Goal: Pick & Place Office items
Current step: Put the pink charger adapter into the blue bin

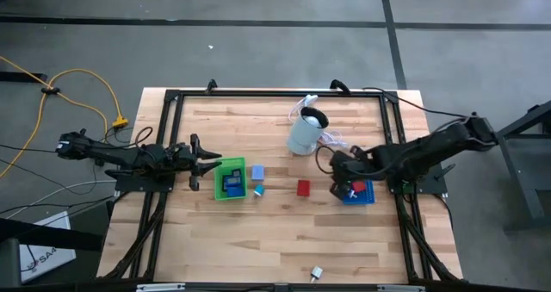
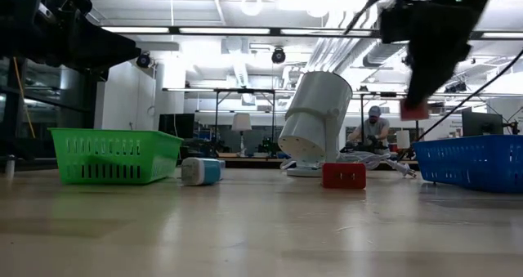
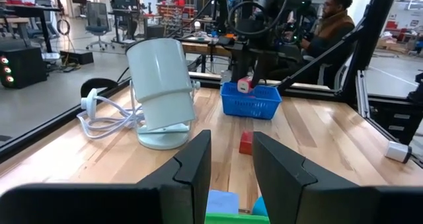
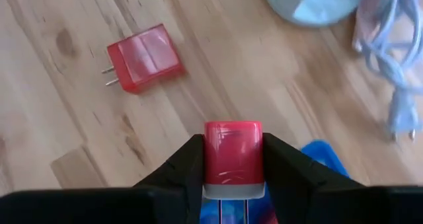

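Observation:
My right gripper (image 4: 232,145) is shut on a small red blocky piece (image 4: 232,159) and hovers over the near-left part of the blue tray (image 1: 362,195). A second red piece with two metal prongs (image 4: 142,67) lies flat on the table left of that tray. My left gripper (image 3: 232,141) is open and empty, just left of the green tray (image 1: 229,180), which holds blue items. A blue block (image 1: 258,172) and a teal piece (image 1: 257,189) lie between the trays. A white piece (image 1: 316,274) sits near the table's near edge. My right gripper pinches the red piece by two opposite side faces (image 4: 210,154), one finger on each. The fingers come from above, pointing down. The piece is lifted clear and sticks out below the fingertips (image 2: 414,111), above the blue tray (image 2: 478,161).
The pale cylindrical appliance (image 1: 306,130) stands tilted toward the far side of the table, its white cord (image 4: 390,65) coiled beside it near the blue tray. A black frame runs around the table's edges. A person (image 3: 334,16) sits beyond the table. Bare wood lies toward the near edge.

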`<state>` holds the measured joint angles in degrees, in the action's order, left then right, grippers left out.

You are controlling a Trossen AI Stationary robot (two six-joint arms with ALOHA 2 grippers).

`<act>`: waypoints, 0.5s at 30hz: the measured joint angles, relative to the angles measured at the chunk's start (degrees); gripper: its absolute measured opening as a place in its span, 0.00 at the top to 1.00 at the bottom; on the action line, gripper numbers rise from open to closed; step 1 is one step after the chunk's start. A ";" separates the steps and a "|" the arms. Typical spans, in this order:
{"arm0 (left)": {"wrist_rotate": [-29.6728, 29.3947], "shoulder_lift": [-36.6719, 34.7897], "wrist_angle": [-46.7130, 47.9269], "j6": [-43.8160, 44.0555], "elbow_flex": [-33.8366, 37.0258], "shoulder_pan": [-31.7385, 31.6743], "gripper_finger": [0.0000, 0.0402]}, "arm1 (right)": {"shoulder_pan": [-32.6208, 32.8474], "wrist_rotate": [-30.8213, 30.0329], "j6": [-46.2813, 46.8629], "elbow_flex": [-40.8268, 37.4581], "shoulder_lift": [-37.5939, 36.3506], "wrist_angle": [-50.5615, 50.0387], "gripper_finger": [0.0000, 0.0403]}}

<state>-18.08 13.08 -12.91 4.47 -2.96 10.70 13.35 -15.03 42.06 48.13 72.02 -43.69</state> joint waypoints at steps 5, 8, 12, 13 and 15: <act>0.04 0.06 -0.08 0.00 0.00 0.00 0.74 | 3.41 -2.37 6.30 -3.39 -4.84 -2.87 0.70; 0.04 0.05 -0.06 0.00 0.00 0.00 0.74 | 5.47 -5.67 9.78 -4.56 -6.70 -6.73 0.70; 0.06 0.05 -0.07 0.00 0.00 0.00 0.74 | 7.09 -9.09 13.79 -5.67 -7.14 -10.29 0.70; 0.06 0.05 -0.08 0.00 0.00 0.00 0.74 | 7.36 -9.76 14.29 -6.02 -7.13 -10.41 0.70; 0.08 0.05 -0.08 0.00 0.00 0.00 0.74 | 7.60 -10.41 14.70 -6.71 -7.13 -10.02 0.70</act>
<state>-18.00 13.13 -12.99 4.47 -2.96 10.70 20.95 -25.44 56.75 41.42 64.88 -53.71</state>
